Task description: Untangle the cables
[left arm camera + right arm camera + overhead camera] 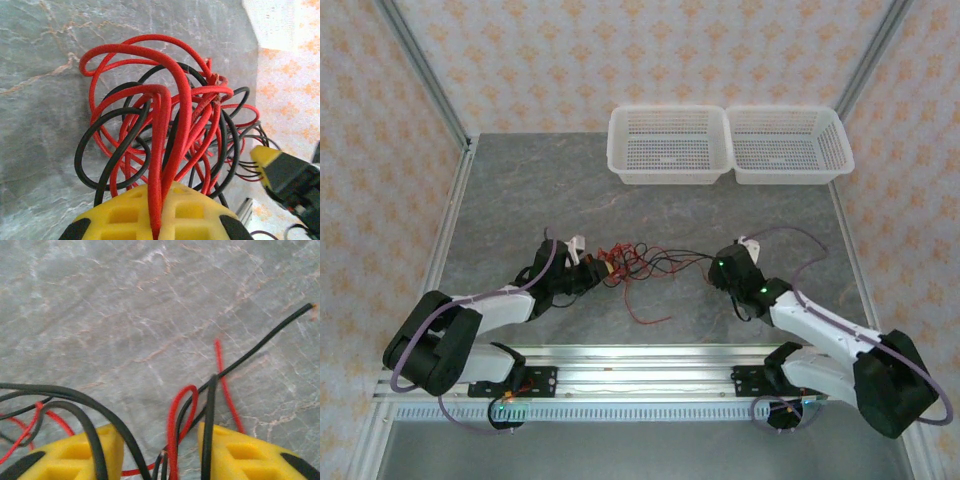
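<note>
Leftmost, the left gripper is seen low over the grey table, its yellow fingers pressed together on a red strand of the cables. At centre, the red and black cables are bunched in a looping tangle between the two grippers, with one red strand lying toward the near edge. To the right, the right gripper is shown with jaws apart, strands running through the gap. Two white baskets are set side by side at the far edge.
</note>
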### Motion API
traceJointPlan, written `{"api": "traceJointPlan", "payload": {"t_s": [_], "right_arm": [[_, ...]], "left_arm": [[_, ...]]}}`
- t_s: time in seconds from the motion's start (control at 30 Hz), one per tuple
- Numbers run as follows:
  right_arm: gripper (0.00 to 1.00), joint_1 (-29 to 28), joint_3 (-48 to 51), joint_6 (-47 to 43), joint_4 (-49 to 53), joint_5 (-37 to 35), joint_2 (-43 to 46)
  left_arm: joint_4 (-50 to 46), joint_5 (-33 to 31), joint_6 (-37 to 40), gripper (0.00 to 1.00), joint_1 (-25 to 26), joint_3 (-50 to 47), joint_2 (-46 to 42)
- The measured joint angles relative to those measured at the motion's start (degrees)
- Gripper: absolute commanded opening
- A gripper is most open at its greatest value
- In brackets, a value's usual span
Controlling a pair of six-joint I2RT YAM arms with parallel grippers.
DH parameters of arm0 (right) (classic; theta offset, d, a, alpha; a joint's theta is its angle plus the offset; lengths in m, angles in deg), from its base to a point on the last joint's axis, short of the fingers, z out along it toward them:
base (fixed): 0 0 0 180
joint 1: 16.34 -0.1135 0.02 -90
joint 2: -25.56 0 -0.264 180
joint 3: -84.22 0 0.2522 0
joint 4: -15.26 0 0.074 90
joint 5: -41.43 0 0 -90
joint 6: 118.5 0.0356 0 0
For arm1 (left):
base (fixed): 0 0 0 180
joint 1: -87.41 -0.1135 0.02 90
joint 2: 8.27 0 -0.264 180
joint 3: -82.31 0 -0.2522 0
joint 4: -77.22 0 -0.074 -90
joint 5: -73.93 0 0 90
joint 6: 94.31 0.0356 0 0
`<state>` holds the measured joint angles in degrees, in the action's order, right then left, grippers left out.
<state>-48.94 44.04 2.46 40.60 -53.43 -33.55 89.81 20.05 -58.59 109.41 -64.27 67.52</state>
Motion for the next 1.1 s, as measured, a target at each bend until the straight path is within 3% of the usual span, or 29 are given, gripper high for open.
{"api": "traceJointPlan", "payload": {"t_s": [0.2, 0.37, 0.63, 0.9, 1.1], "right_arm": [[0.56, -4.83, -6.86, 0.48, 3.76, 3.58, 4.39], [0.58, -12.15, -15.93, 0.74, 5.38, 4.07, 1.70], [0.58, -20.46, -27.50, 0.28, 2.75, 5.53, -16.61], [0.56, -21.38, -35.71, -0.57, -1.60, 9.60, -37.70], [0.52, -21.38, -40.89, -1.20, -3.21, 10.75, -47.15]], "left_arm": [[-3.43, -3.65, 2.32, 0.05, 0.00, 0.02, -0.59], [-6.45, -6.47, 3.65, 0.06, 0.00, 0.02, -1.07], [-8.44, -9.42, 4.87, 0.17, 0.00, -0.02, -1.07], [-9.01, -10.93, 4.85, 0.21, 0.00, -1.57, -1.09], [-8.83, -12.26, 4.63, 0.19, 0.00, -2.69, -1.07]]}}
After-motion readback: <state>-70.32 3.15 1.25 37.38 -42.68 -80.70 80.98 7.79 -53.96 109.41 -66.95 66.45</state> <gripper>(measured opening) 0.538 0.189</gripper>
